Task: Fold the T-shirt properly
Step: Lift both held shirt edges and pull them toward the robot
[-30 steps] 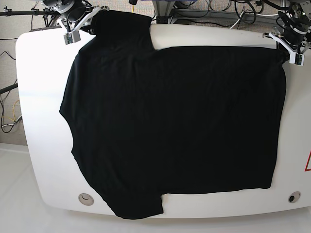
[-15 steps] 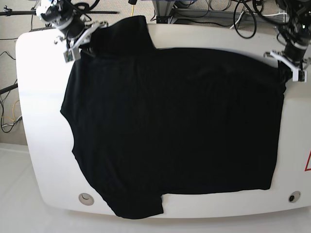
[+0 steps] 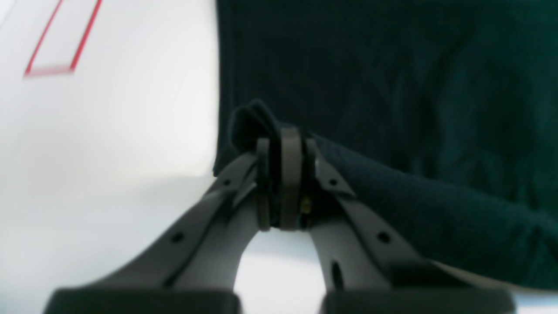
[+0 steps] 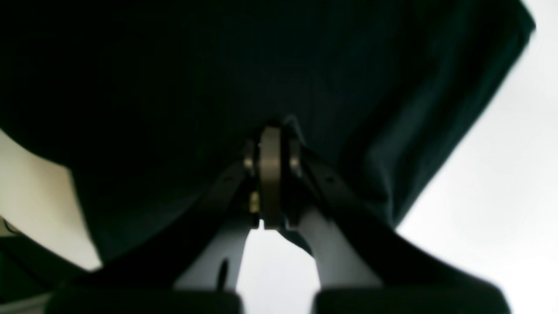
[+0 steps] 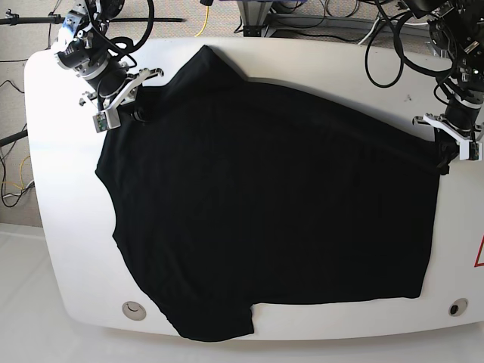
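Note:
The black T-shirt (image 5: pixel 272 204) lies spread over the white table (image 5: pixel 60 227), its near sleeve reaching the front edge. At the base view's right, my left gripper (image 5: pixel 446 159) is shut on the T-shirt's far right corner and lifts it off the table. The left wrist view shows its fingers (image 3: pixel 281 174) pinching a tuck of dark cloth (image 3: pixel 392 87). At the base view's upper left, my right gripper (image 5: pixel 132 110) is shut on the shoulder edge by the far sleeve. Dark cloth (image 4: pixel 218 87) drapes over its closed fingertips (image 4: pixel 270 174) in the right wrist view.
Cables and frame parts (image 5: pixel 302 15) run behind the table's far edge. A red marking (image 5: pixel 479 253) sits at the table's right edge, seen also as a red outline (image 3: pixel 61 43) in the left wrist view. Round fittings sit at the front corners (image 5: pixel 134 308) (image 5: pixel 456 307).
Both grippers have moved toward the table's front, pulling the T-shirt's far edge inward with them. The far sleeve has slid off the back edge onto the table.

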{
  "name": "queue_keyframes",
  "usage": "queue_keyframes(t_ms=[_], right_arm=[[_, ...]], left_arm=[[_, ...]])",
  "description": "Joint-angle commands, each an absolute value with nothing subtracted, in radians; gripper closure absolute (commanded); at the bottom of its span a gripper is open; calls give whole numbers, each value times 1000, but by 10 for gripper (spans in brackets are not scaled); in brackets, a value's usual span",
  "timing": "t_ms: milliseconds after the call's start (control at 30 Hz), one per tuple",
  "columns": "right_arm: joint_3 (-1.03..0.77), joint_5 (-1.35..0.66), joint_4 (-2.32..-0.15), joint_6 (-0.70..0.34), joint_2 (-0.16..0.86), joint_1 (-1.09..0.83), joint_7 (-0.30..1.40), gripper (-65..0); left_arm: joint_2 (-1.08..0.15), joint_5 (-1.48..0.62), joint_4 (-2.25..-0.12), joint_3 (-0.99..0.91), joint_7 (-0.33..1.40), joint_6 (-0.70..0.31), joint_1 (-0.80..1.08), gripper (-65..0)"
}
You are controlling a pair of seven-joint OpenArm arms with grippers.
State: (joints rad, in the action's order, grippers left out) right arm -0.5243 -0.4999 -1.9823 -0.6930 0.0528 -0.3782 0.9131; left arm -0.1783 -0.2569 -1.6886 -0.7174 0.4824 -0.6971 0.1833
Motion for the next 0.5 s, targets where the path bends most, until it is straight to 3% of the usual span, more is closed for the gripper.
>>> queue_keyframes(t_ms=[0,467], right_arm=[[-538,-514,-1966,-698,77,-346,904,0],[-535,-514,-1857,-698,125,-207,923,0]], left_arm=[[-198,-281,-1717,-713,480,-694,163,0],[-207,-282,-1645,-706,528,-601,61,0]])
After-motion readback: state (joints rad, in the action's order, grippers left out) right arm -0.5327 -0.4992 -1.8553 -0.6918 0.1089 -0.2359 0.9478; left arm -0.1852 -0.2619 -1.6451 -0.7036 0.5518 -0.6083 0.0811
